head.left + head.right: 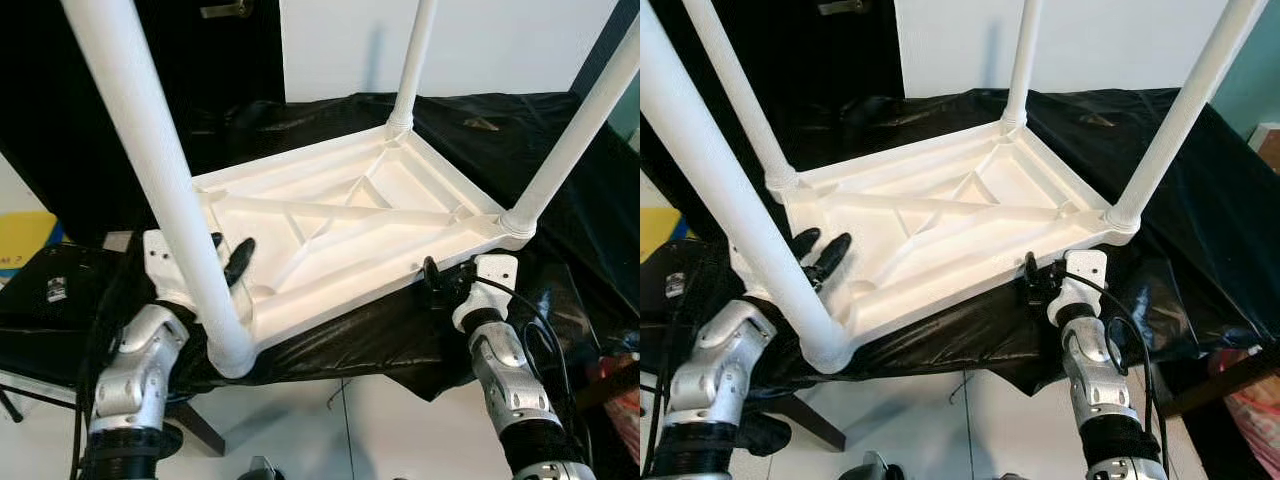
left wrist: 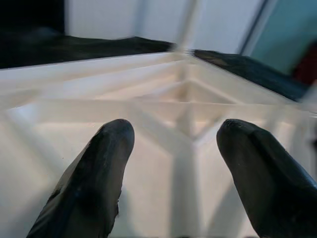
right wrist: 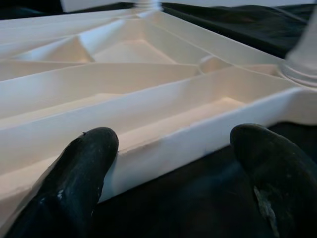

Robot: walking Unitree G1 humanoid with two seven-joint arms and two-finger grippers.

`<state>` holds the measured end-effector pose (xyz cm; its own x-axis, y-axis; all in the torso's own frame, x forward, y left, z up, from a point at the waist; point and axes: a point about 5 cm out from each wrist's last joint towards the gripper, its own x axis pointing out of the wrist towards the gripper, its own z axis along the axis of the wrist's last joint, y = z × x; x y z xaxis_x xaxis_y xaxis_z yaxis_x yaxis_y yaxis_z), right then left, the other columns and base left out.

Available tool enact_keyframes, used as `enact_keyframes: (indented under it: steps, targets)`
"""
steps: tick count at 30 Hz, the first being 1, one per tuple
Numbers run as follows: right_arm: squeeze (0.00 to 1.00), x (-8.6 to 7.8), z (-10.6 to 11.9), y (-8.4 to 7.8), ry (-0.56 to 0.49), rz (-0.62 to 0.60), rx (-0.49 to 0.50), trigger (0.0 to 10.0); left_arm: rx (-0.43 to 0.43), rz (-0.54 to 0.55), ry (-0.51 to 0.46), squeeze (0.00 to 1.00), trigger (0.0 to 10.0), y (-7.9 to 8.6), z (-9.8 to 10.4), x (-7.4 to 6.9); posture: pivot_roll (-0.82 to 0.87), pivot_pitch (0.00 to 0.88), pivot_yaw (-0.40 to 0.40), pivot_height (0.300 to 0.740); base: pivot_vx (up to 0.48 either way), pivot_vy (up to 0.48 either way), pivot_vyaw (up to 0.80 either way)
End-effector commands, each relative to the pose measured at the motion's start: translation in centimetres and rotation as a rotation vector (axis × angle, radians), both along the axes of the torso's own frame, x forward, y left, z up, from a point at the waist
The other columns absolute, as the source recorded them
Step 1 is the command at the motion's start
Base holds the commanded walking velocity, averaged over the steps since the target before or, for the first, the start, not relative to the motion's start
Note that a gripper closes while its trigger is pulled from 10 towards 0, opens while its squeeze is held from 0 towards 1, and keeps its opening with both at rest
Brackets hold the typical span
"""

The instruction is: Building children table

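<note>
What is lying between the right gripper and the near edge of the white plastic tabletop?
Only bare black plastic sheet separates the right gripper from the upturned white plastic tabletop, per the right wrist view.

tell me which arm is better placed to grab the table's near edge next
Right, probably. The right gripper has open fingers level with the near rim of the upturned white table. The left gripper hovers over the ribbed underside, behind the near leg.

All four table legs [image 1: 1175,120] ran out past the top edge. The nearest leg [image 1: 175,190] hid part of the left gripper [image 1: 232,258]. The left wrist view was blurred.
</note>
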<state>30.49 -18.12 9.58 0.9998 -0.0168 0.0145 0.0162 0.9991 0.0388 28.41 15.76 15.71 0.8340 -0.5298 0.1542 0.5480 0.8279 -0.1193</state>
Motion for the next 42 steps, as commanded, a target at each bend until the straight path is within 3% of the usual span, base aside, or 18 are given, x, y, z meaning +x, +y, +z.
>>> enact_keyframes:
  steps: [1,4,9,14,17,20,24,34,38,42]
  targets:
    - [0.0,-0.6,-2.2,0.9,0.115,0.005,0.013,10.0,-0.022,-0.101,0.02,0.0,10.0,-2.7,-0.3,-0.7,0.02,0.129,-0.037,0.74,0.0,0.0,0.0]
    - [0.0,-0.6,-2.3,1.0,0.122,-0.013,0.037,10.0,-0.036,-0.109,0.023,0.0,10.0,-3.2,-0.3,-0.9,0.02,0.129,-0.037,0.74,0.0,0.0,0.0]
    - [0.0,0.0,-3.2,2.4,0.17,0.014,0.245,10.0,-0.075,-0.159,0.019,0.0,10.0,-5.4,0.4,-1.7,0.02,0.133,-0.038,0.74,0.0,0.0,0.0]
    - [0.0,1.2,-2.8,3.3,0.186,0.071,0.364,10.0,-0.093,-0.195,0.005,0.0,10.0,-6.5,1.3,-2.1,0.03,0.131,-0.035,0.74,0.0,0.0,0.0]
    - [0.0,1.6,-2.6,3.5,0.188,0.096,0.373,10.0,-0.094,-0.205,0.0,0.0,10.0,-6.8,1.5,-2.2,0.03,0.131,-0.034,0.74,0.0,0.0,0.0]
    - [0.0,2.9,-1.6,4.9,0.188,0.234,0.403,10.0,-0.119,-0.219,-0.017,0.0,10.0,-7.8,2.4,-2.6,0.03,0.127,-0.026,0.74,0.0,0.0,0.0]
    - [0.0,3.6,-1.1,6.0,0.195,0.311,0.401,10.0,-0.155,-0.215,-0.009,0.0,10.0,-8.5,2.7,-2.9,0.04,0.124,-0.026,0.74,0.0,0.0,0.0]
    - [0.0,4.9,0.1,6.9,0.16,0.372,0.409,10.0,-0.244,-0.215,0.024,0.0,10.0,-10.7,3.1,-3.7,0.04,0.118,-0.022,0.74,0.0,0.0,0.0]
    - [0.0,5.6,0.9,6.9,0.126,0.381,0.365,10.0,-0.27,-0.207,0.052,0.0,10.0,-11.1,3.0,-3.7,0.03,0.113,-0.01,0.74,0.0,0.0,0.0]
    - [0.0,5.8,1.3,6.8,0.104,0.385,0.342,10.0,-0.243,-0.195,0.056,0.0,10.0,-11.1,2.7,-3.6,0.03,0.113,-0.012,0.74,0.0,0.0,0.0]
